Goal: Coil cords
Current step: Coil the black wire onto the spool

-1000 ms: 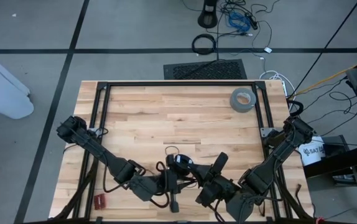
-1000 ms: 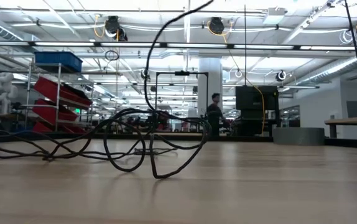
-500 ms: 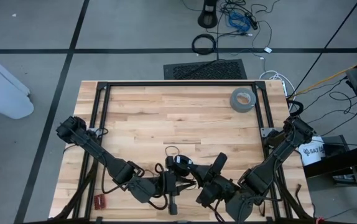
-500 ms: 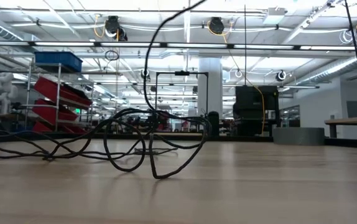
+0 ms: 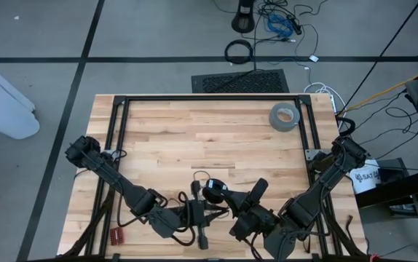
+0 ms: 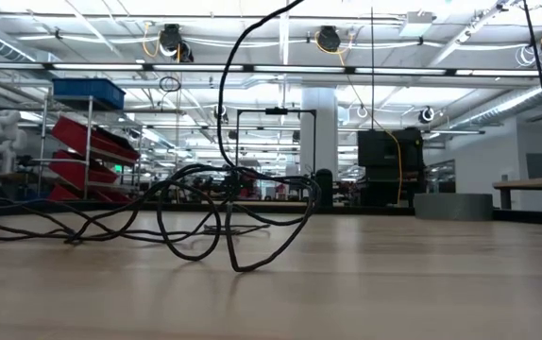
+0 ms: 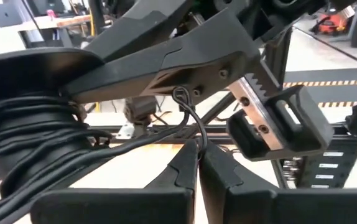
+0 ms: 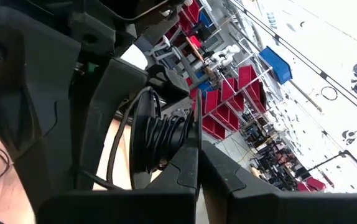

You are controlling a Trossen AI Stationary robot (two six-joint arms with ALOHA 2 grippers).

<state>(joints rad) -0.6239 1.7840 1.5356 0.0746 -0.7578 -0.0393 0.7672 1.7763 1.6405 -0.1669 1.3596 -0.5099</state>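
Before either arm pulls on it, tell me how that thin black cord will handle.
Probably floppy: in the low view the cord sprawls in loose loops over the table. Likely light for its length, since it is thin. It may snag or tangle, as the loops cross each other and the wound bundle sits by the right tool.

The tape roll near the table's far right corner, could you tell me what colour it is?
Grey; the tape roll shows best in the high view.

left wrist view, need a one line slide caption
Left gripper shut on the thin black cord, beside turns already wound into a coil.
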